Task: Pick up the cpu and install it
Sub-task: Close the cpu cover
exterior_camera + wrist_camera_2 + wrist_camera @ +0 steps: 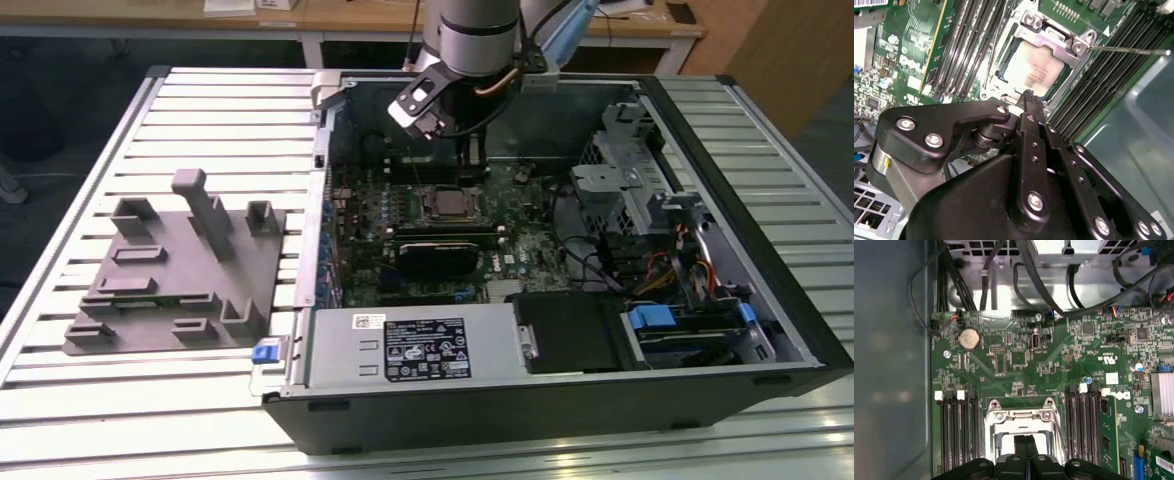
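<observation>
Second wrist view — gripper (1032,98) closed, empty — tips over seated cpu (1036,70).

Slatted metal surface (147,410), ribs running left to right. An open computer case (534,410) lies on it, toward the exterior view's right. A grey moulded fixture (167,275) sits on the exterior view's left, just beside the case.

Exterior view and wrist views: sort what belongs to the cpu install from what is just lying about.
Job in hand:
cpu, seated under the metal socket frame
gripper, shut, close above the cpu

Lying about:
grey fixture block
power-supply box
coin cell
</observation>
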